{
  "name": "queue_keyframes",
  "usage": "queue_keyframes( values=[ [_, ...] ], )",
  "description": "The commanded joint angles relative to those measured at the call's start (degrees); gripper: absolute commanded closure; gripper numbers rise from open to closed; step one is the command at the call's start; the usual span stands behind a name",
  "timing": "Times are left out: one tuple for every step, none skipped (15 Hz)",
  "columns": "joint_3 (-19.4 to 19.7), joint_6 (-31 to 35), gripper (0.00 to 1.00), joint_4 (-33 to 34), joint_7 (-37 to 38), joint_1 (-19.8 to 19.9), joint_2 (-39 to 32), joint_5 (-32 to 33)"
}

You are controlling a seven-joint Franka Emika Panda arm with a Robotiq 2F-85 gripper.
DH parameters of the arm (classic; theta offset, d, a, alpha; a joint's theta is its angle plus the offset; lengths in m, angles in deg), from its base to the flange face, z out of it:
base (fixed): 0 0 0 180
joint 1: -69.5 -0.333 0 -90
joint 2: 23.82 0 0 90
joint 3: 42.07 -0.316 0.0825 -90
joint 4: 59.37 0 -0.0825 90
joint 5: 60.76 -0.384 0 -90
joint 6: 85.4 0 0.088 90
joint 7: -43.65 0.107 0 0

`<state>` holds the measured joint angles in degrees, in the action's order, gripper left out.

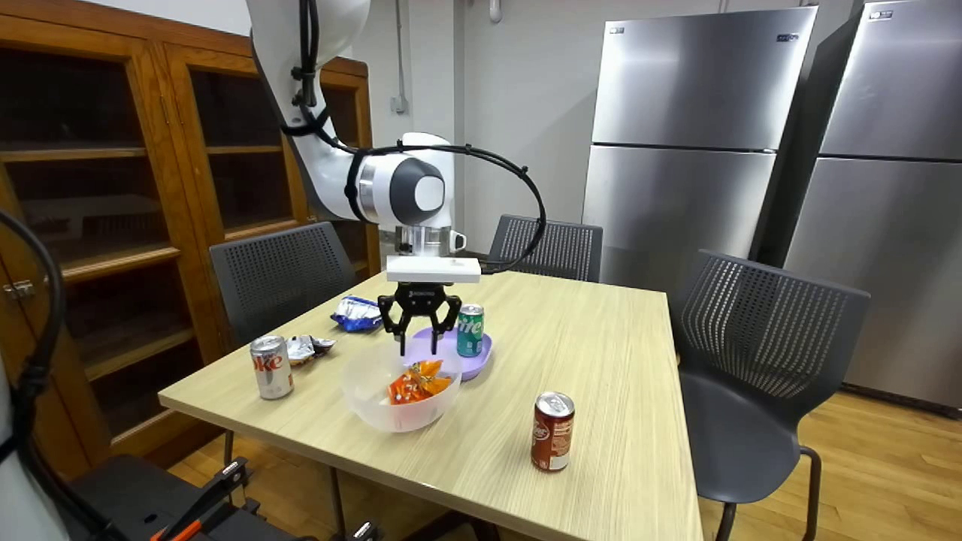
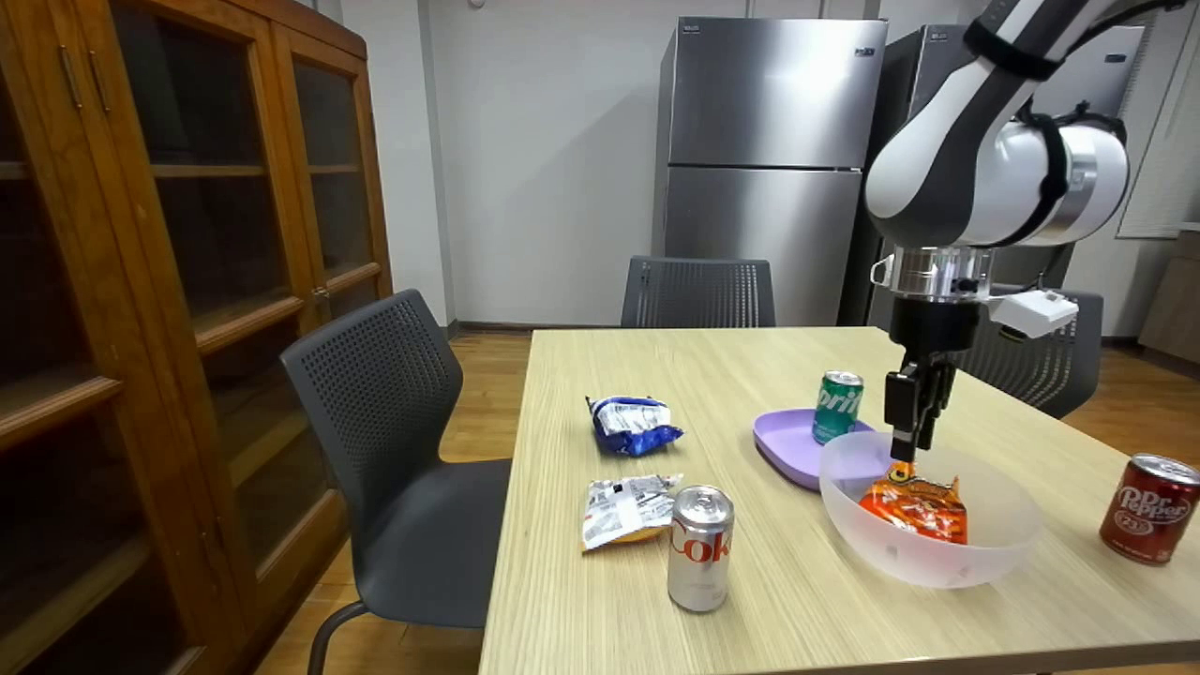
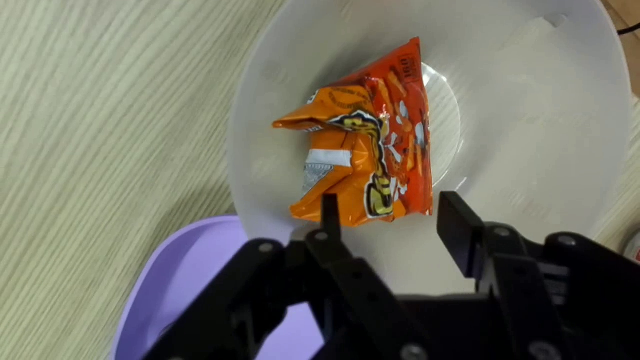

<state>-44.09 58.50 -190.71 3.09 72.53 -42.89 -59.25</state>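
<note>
The gripper (image 3: 389, 225) has its fingers apart by the snack bag (image 3: 367, 145), can't tell if they touch. Wrist view: bag's toward nine o'clock in the bowl (image 3: 540, 150), plate (image 3: 200, 255) at eight's half blocked, can (image 3: 634, 250) at four mostly cropped.

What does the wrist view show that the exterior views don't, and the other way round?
Only the wrist view: part of the base ring inside the translucent bowl.
Only the exterior views: the refrigerators, chairs, blue bag and Dr Pepper can.
Shared: that bowl, the orange bag in it, the purple plate and the open gripper.
</note>
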Motion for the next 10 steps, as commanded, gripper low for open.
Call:
queue_keyframes(
  values=[
    [-1.45, -2.98, 0.15, -1.15, -2.44, 2.11, 4.92, -0.50],
    [-1.36, -3.37, 0.06, -1.28, -2.69, 2.30, 5.88, -0.77],
    [-1.14, -3.48, 0.01, -1.46, -2.77, 2.53, 6.90, -1.08],
    [-0.92, -3.67, 0.00, -1.48, -2.83, 2.76, 7.73, -1.45],
    [-0.63, -3.85, 0.00, -1.35, -2.62, 2.99, 8.41, -1.85],
    [-0.34, -3.96, 0.00, -1.18, -2.38, 3.20, 8.97, -2.18],
    [0.08, -4.16, 0.00, -0.89, -2.00, 3.46, 9.39, -2.46],
    [0.51, -4.20, 0.00, -0.70, -1.67, 3.64, 9.73, -2.71],
    [1.11, -4.37, 0.00, -0.34, -1.15, 3.83, 9.89, -2.96],
    [1.62, -4.15, 0.00, -0.14, -0.71, 4.04, 9.96, -3.18]
  ],
)
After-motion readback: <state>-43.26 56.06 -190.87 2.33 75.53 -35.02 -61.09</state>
